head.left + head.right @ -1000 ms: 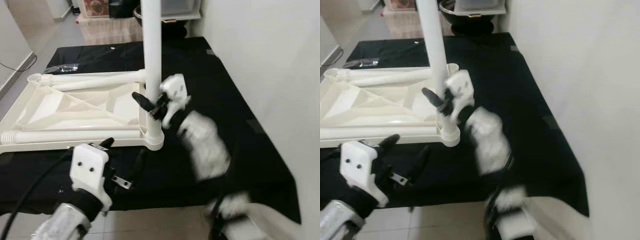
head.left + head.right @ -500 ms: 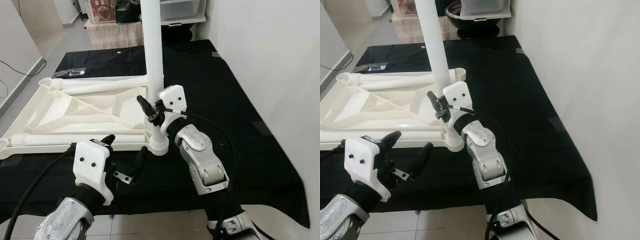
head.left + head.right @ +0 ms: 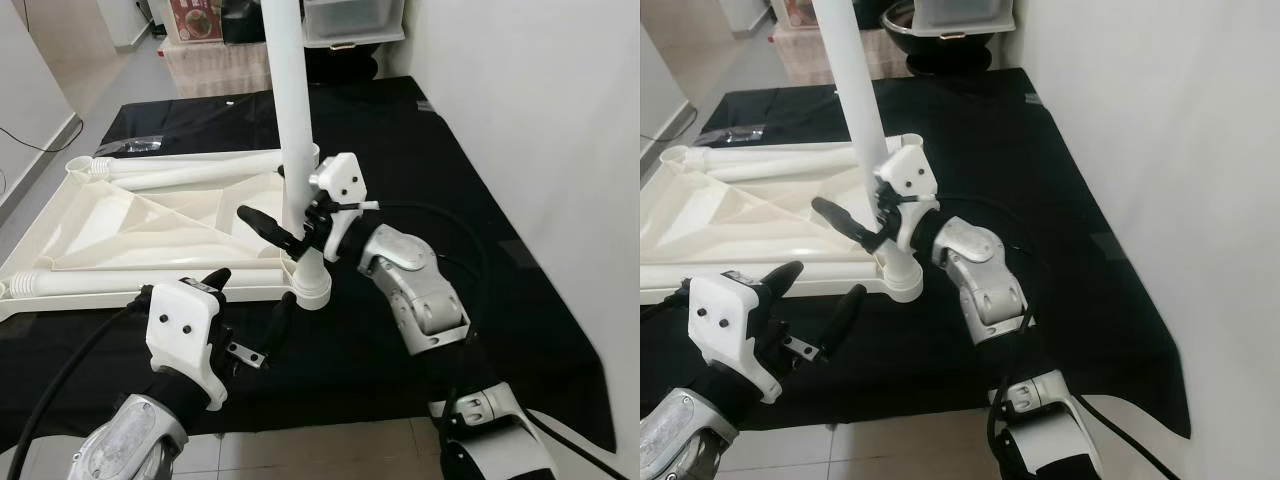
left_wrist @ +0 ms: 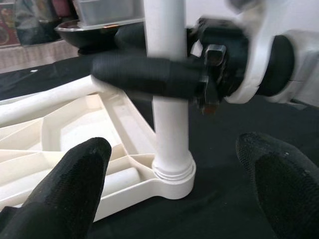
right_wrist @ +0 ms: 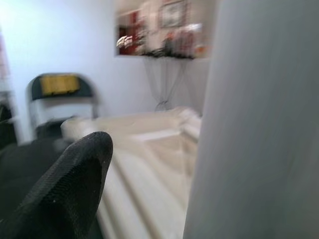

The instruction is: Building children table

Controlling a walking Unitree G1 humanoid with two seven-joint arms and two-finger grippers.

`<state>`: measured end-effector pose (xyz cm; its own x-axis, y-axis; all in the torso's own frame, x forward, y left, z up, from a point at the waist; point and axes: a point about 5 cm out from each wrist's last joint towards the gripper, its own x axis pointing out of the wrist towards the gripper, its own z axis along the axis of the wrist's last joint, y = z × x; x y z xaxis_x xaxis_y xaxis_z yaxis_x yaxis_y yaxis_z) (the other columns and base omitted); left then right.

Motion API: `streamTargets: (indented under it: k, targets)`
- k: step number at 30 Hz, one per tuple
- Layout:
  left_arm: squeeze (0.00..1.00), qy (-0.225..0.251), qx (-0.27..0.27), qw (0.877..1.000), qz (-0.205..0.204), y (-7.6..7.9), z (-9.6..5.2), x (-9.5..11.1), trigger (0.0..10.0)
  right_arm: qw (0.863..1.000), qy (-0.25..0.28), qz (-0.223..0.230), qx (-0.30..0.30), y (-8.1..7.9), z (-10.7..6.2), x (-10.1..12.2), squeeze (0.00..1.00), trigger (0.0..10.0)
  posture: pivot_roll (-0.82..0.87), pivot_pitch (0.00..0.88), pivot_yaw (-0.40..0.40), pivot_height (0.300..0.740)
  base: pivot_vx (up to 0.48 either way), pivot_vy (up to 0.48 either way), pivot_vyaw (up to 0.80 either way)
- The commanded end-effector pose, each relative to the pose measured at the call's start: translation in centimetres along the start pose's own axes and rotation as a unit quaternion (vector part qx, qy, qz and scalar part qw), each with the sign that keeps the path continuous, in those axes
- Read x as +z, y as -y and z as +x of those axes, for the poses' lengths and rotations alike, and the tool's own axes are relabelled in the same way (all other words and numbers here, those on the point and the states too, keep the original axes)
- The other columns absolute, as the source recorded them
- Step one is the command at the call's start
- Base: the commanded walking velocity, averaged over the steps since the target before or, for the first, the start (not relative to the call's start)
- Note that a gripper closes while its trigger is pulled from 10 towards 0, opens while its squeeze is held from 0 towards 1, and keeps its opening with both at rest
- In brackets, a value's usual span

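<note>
A white children's table top lies upside down on a black cloth. One white leg stands upright in the near right corner socket. Two more legs lie along the top's far and near edges. My right gripper is open around the upright leg well above the socket. One black finger reaches across the leg's front, with a gap to it in the right wrist view; the other finger is hidden behind. My left gripper hovers open near the table's front edge, facing the socket.
The black cloth covers a low platform against a white wall on the right. A plastic box and a bowl stand beyond the far end. A small dark packet lies at the far left. Grey floor runs along the left.
My right wrist has turned around the upright leg, and its visible finger has swung out to the left, away from the leg. The left gripper holds its place.
</note>
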<state>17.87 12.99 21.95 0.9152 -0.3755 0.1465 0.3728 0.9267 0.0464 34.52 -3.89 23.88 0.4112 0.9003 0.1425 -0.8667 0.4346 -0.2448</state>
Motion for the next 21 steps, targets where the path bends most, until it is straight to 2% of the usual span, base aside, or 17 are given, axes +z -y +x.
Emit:
streamTargets:
  k: [1, 2, 5, 6, 7, 13, 14, 15, 21]
  targets:
    - [0.00, -0.001, 0.002, 1.000, -0.001, 0.1, -0.2, 0.0, 10.0, 0.999, 0.012, 0.004, 0.034, -0.4, 0.7, 0.2, 0.84, 10.0, 0.17, 0.132, 0.027, 0.740, 0.000, 0.000, 0.00]
    - [0.00, -0.003, 0.003, 1.000, -0.002, 0.2, -0.3, 0.0, 10.0, 0.998, 0.017, 0.018, 0.049, 0.8, 0.9, 0.9, 0.00, 10.0, 0.18, 0.140, 0.023, 0.740, 0.000, 0.000, 0.00]
    - [0.00, -0.004, 0.004, 1.000, -0.002, 0.2, -0.4, 0.0, 10.0, 0.998, 0.018, 0.019, 0.055, 1.2, 0.9, 1.2, 0.00, 10.0, 0.18, 0.140, 0.023, 0.740, 0.000, 0.000, 0.00]
    - [0.00, -0.005, 0.005, 1.000, -0.002, 0.2, -0.5, 0.0, 10.0, 0.996, 0.018, 0.021, 0.087, 1.7, 1.1, 1.8, 0.00, 10.0, 0.18, 0.145, 0.021, 0.740, 0.000, 0.000, 0.00]
    - [0.00, -0.006, 0.006, 1.000, -0.002, 0.2, -0.5, 0.0, 10.0, 0.995, 0.018, 0.022, 0.094, 1.9, 1.2, 2.0, 0.00, 10.0, 0.18, 0.145, 0.021, 0.740, 0.000, 0.000, 0.00]
    - [0.00, -0.007, 0.006, 1.000, -0.003, 0.3, -0.6, 0.0, 10.0, 0.994, 0.020, 0.030, 0.108, 2.3, 1.5, 2.4, 0.00, 10.0, 0.18, 0.150, 0.020, 0.740, 0.000, 0.000, 0.00]
    - [0.00, -0.008, 0.006, 1.000, -0.003, 0.3, -0.6, 0.0, 10.0, 0.993, 0.021, 0.032, 0.116, 2.5, 1.5, 2.3, 0.00, 5.5, 0.18, 0.150, 0.020, 0.740, 0.000, 0.000, 0.00]
    - [0.00, -0.008, 0.006, 1.000, -0.004, 0.3, -0.6, -0.1, 10.0, 0.991, 0.025, 0.039, 0.126, 2.5, 1.7, 2.3, 0.00, 0.0, 0.19, 0.149, 0.019, 0.740, 0.000, 0.000, 0.00]
    - [0.00, -0.009, 0.007, 1.000, -0.004, 0.3, -0.7, -0.1, 10.0, 0.988, 0.032, 0.043, 0.147, 2.4, 1.9, 2.3, 0.00, 0.0, 0.19, 0.149, 0.019, 0.740, 0.000, 0.000, 0.00]
